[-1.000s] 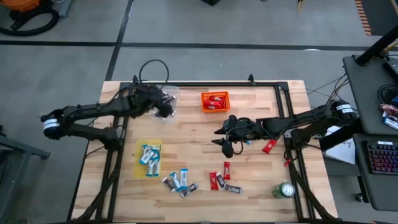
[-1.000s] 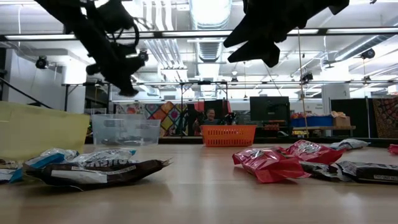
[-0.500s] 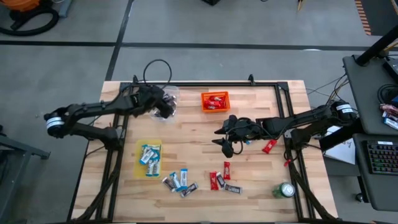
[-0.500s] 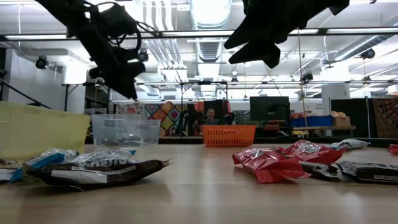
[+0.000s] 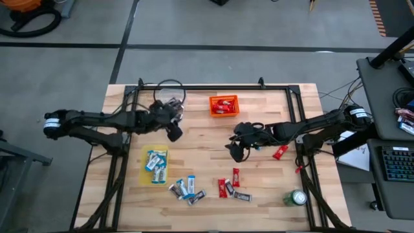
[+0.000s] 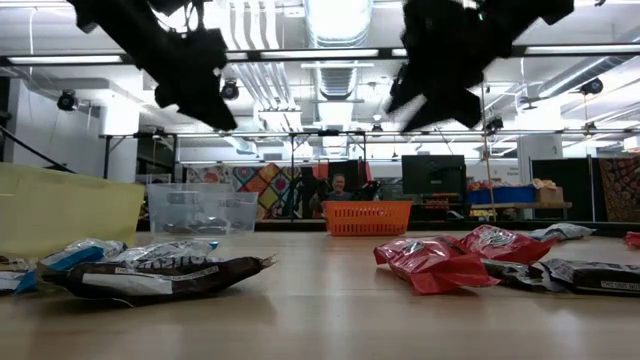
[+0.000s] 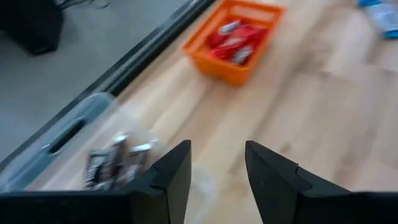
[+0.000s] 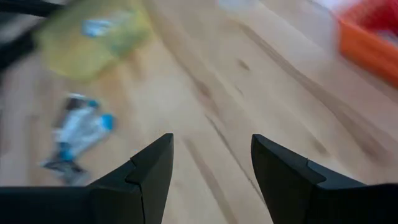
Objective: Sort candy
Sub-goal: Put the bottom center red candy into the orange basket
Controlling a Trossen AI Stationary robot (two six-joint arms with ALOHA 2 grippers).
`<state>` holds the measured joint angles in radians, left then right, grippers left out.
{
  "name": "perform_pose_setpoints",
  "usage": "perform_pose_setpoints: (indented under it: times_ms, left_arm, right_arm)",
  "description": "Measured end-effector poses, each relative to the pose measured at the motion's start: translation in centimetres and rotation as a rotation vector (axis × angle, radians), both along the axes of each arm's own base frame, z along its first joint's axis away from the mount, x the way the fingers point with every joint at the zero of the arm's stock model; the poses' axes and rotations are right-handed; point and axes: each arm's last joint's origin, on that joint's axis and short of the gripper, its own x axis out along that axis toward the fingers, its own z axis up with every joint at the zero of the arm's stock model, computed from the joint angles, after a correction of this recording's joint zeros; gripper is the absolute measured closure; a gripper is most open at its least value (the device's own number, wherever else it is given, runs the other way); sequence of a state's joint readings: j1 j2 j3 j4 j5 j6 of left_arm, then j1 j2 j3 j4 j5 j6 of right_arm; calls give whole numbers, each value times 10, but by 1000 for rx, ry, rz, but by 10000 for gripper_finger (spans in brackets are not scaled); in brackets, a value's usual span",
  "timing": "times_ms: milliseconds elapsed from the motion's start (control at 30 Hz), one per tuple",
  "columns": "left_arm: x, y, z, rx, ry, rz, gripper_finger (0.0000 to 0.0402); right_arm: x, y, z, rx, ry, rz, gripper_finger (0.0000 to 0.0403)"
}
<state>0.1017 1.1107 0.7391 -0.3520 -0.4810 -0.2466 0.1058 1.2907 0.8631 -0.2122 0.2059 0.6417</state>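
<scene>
Candy-sorting robot's left gripper [image 7: 216, 163], open and empty, hovers beside clear plastic bin [image 5: 172, 102]; right gripper [image 8: 211, 158], open, hovers above bare mid-table.

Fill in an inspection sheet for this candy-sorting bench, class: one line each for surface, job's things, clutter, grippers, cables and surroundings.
Surface: wooden table, bare in the middle.
Job's things: loose candy in two clusters near the front edge, one red bar apart by the right arm; orange bin holds red bars, yellow bin blue-and-white ones, clear bin dark ones.
Clutter: green can at the front right corner.
Grippers: left gripper open and empty, beside the clear bin; right gripper open and empty, above mid-table.
Cables: a cable loop at the back edge.
Surroundings: desk with keyboard to the right; a person far behind in the low view.
</scene>
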Motion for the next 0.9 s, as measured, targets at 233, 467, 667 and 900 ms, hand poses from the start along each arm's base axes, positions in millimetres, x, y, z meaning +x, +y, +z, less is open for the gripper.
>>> perform_pose_setpoints:
  times_ms: [233, 467, 667, 900]
  left_arm:
    - [6, -41, 4, -2, -63, -177, 267]
    - [6, -65, 7, -3, -96, -279, 267]
    - [5, -73, 3, -5, -90, -315, 267]
    - [3, -80, -3, -8, -98, -349, 267]
  right_arm:
    - [-39, -12, -27, 114, 443, -310, 200]
    - [-68, -12, -33, 169, 727, -434, 200]
    - [-62, -6, -33, 204, 694, -327, 200]
    - [-38, 19, -28, 330, 460, -174, 200]
